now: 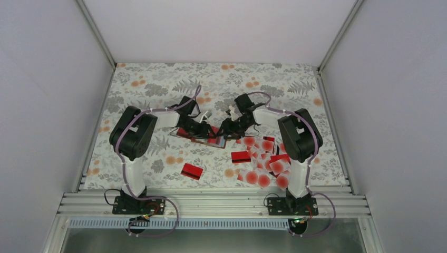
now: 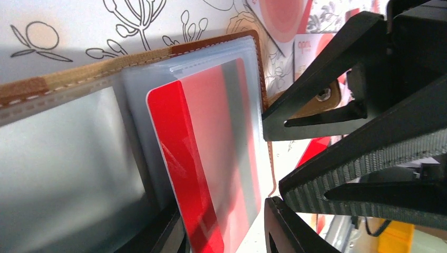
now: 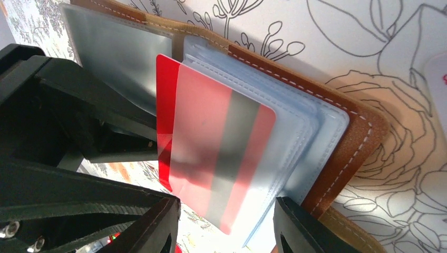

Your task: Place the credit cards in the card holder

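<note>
The card holder (image 1: 203, 138) lies open mid-table, brown leather (image 3: 337, 158) with clear sleeves. A red credit card (image 2: 211, 158) with a dark stripe sits most of the way into a sleeve (image 3: 221, 153), and one bare red edge sticks out. My left gripper (image 2: 221, 221) is open, with its fingers apart on either side of that card. My right gripper (image 3: 225, 208) is also open and straddles the sleeve's other end, with a gap between it and the card. The two grippers face each other closely over the holder (image 1: 216, 129). Several credit cards (image 1: 266, 161) lie scattered on the table.
A lone red card (image 1: 192, 171) lies front-left of the holder and another (image 1: 241, 156) front-right. The scattered cards reach toward the right arm's base. The floral cloth (image 1: 158, 84) ends at grey walls on three sides. The right fingers (image 2: 337, 174) crowd the left wrist view.
</note>
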Robot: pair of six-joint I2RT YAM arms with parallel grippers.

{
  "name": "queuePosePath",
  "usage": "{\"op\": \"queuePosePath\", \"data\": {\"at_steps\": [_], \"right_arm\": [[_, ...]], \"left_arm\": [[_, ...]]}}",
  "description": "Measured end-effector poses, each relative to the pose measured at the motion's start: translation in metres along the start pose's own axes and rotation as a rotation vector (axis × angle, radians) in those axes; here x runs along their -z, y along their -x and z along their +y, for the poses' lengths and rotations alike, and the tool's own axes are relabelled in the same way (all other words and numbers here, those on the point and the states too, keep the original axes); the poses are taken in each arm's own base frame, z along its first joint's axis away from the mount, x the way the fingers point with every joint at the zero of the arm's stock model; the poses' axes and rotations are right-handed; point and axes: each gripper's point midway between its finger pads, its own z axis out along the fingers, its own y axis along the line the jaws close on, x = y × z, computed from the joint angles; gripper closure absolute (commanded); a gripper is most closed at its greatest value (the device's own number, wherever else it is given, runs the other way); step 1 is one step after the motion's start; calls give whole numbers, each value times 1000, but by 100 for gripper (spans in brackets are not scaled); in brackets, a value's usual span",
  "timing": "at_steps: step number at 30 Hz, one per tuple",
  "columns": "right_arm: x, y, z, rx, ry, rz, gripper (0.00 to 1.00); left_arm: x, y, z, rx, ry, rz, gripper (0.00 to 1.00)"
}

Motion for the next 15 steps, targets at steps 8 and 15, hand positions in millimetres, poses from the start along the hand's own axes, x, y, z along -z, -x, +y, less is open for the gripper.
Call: {"op": "queuePosePath", "data": {"at_steps": [8,15], "right_arm": [[3,2,-2,-6,7,-3,53],[8,6,-8,-27,16,-12,53]], "left_arm": [[-4,0,-1,-33,145,43,63],[-12,5,-4,-69,240,55,66]]}}
